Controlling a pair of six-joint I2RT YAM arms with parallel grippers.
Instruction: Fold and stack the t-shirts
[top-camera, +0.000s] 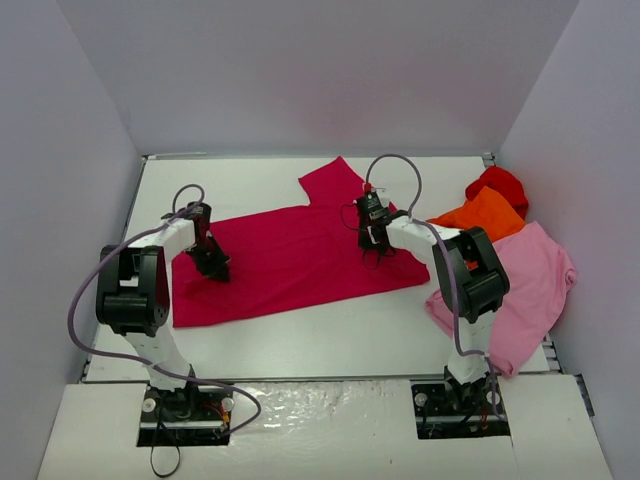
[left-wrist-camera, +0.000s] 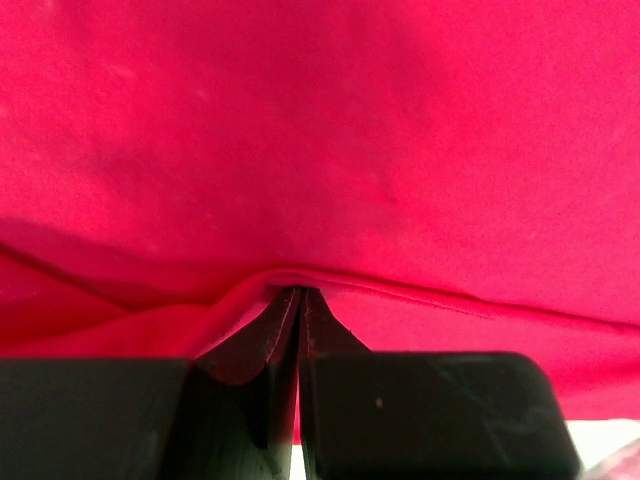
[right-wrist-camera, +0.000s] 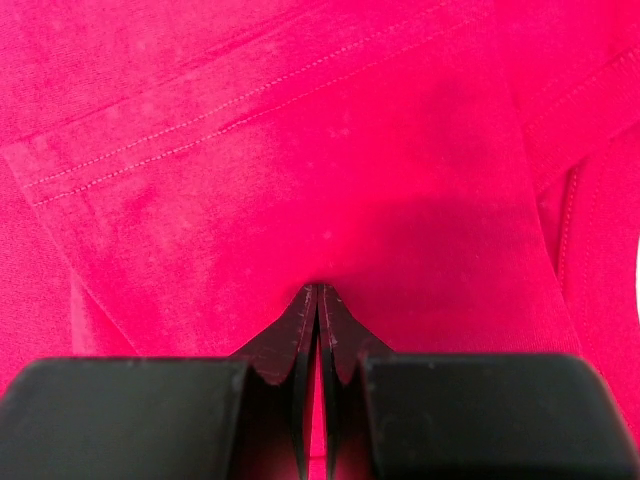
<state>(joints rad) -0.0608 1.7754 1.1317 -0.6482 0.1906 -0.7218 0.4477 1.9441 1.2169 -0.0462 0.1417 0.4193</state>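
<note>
Bases of both arms: bolted at the near edge, left and right.

White flat surface (top-camera: 330, 330): a bare strip lies between the bases and the cloth.

Pale pink soft-cloth t-shirt (top-camera: 530, 280): crumpled at near right, with its lower part draped over the surface edge. Judged to be waiting its turn.

Raspberry-red soft-cloth short-sleeved t-shirt (top-camera: 290, 260): spread flat across mid-surface, body running left to right, one sleeve pointing to the far side. It is the item being worked.

Left claw (left-wrist-camera: 300, 292): set at the shirt's left end. The fingers are pressed together with a small ridge of red cloth puckered up between the tips. The grip sits well in from the edge, likely so that end can be lifted over for a fold.

Right claw (right-wrist-camera: 316, 288): set at the shirt's right end, near a stitched sleeve hem. The fingers are drawn together and red shows in the slit between them, so it looks nipped onto the cloth, though less plainly than on the left. The paired end grips suggest a fold made by both arms at once.

Orange soft-cloth t-shirt (top-camera: 485, 212): bunched at far right, touching the pink one.

Bright red soft-cloth t-shirt (top-camera: 497, 182): heaped just beyond the orange one, farthest back. No folded stack is in view.
</note>
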